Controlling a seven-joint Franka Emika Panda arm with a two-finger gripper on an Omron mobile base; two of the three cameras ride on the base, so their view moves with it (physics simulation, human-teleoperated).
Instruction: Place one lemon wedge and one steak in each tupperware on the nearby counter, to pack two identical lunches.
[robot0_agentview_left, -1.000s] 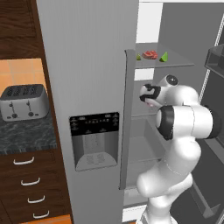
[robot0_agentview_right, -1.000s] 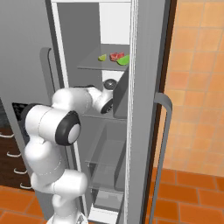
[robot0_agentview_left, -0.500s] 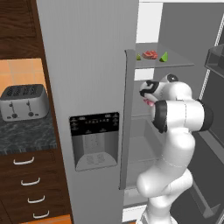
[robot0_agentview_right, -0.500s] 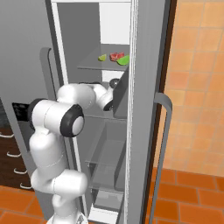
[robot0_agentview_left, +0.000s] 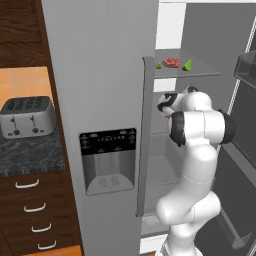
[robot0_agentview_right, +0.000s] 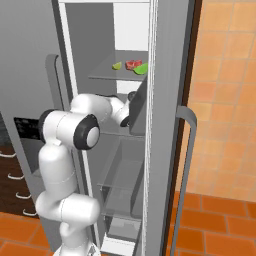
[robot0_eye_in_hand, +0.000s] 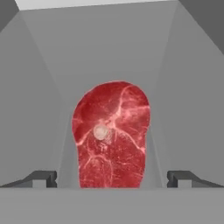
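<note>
- In the hand view we see a steak dead ahead: raw, deep red, marbled with pale pink-white veins, with a small round pale bone spot near its middle. Its outline is a rounded oval, broader at the far end.
- This steak lies flat on a grey shelf inside the fridge, between the two fingers, which are spread wide, one at each side of the meat and clear of it. Nothing is held.
- From the base views, the hand is inside the open fridge, under the upper glass shelf.
- On that upper shelf we note a second steak flanked by two green lemon wedges, close together.
- The tabletop to the left carries the silver toaster; dark drawers sit below it.
</note>
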